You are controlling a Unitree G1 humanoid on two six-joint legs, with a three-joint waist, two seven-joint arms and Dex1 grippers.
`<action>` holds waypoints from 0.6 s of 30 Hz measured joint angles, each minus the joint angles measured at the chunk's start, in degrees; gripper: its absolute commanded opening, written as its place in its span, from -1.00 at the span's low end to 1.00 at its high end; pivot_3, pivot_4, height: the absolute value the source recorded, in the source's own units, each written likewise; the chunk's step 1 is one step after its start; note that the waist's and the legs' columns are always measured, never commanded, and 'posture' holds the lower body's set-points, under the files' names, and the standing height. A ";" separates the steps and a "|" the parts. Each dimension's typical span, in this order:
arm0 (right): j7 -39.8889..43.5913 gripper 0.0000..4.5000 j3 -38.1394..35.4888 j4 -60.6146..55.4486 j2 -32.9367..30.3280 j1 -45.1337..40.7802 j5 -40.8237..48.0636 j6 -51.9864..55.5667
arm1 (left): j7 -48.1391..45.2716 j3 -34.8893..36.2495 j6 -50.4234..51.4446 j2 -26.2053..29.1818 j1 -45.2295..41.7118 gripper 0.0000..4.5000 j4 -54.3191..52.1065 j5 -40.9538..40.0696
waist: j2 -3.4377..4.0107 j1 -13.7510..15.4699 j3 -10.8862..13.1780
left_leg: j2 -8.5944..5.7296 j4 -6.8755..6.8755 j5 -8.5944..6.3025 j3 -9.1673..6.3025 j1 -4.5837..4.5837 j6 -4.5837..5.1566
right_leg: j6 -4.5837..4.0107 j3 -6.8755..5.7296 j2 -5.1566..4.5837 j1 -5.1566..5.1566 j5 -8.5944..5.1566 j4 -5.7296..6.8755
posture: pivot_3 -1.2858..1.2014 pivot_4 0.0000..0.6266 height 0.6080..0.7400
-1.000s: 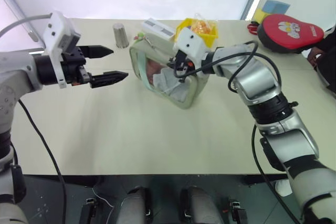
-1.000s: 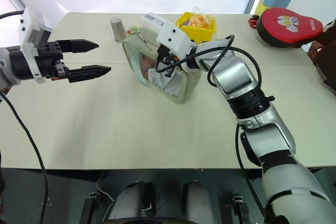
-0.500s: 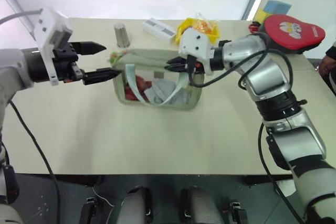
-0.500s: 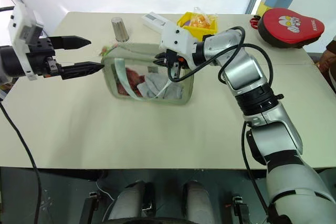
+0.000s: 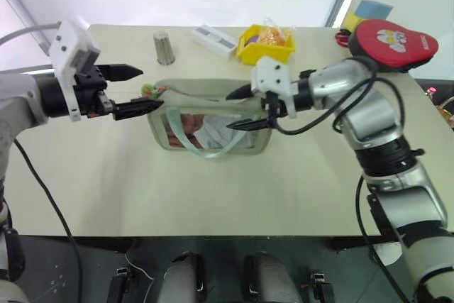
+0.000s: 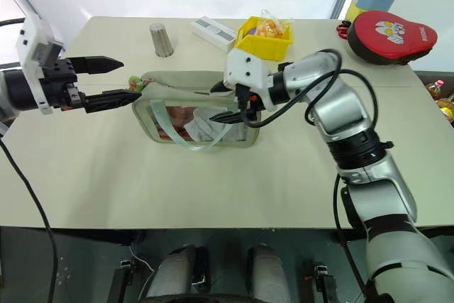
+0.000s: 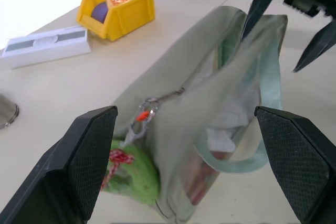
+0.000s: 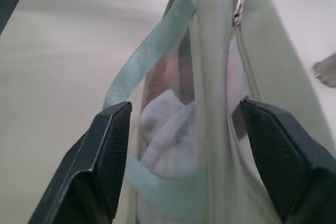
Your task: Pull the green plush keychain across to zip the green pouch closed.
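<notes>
Leftmost, the left hand point(image 5: 136, 91) hangs just off the left end of the green pouch point(image 5: 210, 124), its two black fingers spread wide and holding nothing. One fingertip lies close to the green plush keychain point(image 5: 148, 91), which sits at that same left end of the pouch, hanging from the zipper pull; whether the tip touches it cannot be told. The pouch itself stands upright near the middle of the desk point(image 5: 213, 196), with its clear window facing forward and a pale mint strap point(image 5: 206, 148) drooping over that window. Behind the pouch, towards the far edge of the desk, stand a small metal cup point(image 5: 164, 48), a white box point(image 5: 213, 39) and a yellow bin point(image 5: 267, 42). At the right end of the pouch the right hand point(image 5: 240, 109) points leftward, fingers parted, one above the pouch's top and one in front of its window, gripping nothing. Farther right of the pouch, on the desk's corner, lies a red pad point(image 5: 392, 44).
</notes>
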 measured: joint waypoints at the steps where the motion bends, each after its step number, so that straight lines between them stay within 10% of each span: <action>1: 0.20 0.38 -1.27 -1.33 -2.30 0.02 0.72 1.56 | -0.11 0.80 -0.31 0.85 1.27 1.00 1.27 0.47 | 0.00 0.01 0.00 | 0.00 0.00 0.00 0.00 0.00 0.00 | 0.00 0.00 0.00 0.00 0.00 0.00 | 0.03 -0.52 1.00; 11: -2.41 0.38 -3.83 -7.07 -6.87 9.61 2.75 6.64 | 0.26 1.99 -8.84 1.97 4.47 1.00 14.27 7.83 | -0.08 -0.05 -0.05 | 0.01 -0.02 -0.01 0.04 0.04 0.01 | -0.01 -0.01 0.01 0.03 0.00 -0.04 | 0.03 -0.52 1.00; 18: -4.53 -0.86 -2.53 -4.94 -4.42 9.60 1.74 4.59 | -1.05 -2.52 -11.97 -0.54 0.73 1.00 17.93 10.53 | -0.09 -0.01 -0.05 | 0.01 -0.01 -0.01 0.05 0.03 0.01 | -0.01 -0.02 0.02 0.03 0.00 -0.03 | 0.03 -0.52 1.00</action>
